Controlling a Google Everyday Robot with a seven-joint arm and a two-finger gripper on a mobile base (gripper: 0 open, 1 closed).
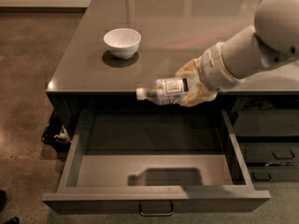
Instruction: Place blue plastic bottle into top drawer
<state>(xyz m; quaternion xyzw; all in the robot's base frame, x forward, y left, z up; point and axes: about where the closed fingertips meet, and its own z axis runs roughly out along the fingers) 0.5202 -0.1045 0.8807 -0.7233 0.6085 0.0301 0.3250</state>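
The blue plastic bottle (164, 90), clear with a white cap pointing left and a white label, lies sideways in my gripper (193, 86). The gripper is shut on it, its tan fingers wrapped around the bottle's base end. It holds the bottle in the air at the counter's front edge, above the back of the open top drawer (154, 171). The drawer is pulled far out; its light grey inside is bare and shows the bottle's shadow. A metal loop handle (156, 211) sits at the centre of its front.
A white bowl (122, 42) stands on the dark counter top (177, 22) at the left. Smaller dark drawers (271, 148) are to the right of the open drawer. A dark object (53, 132) sits on the floor at the left.
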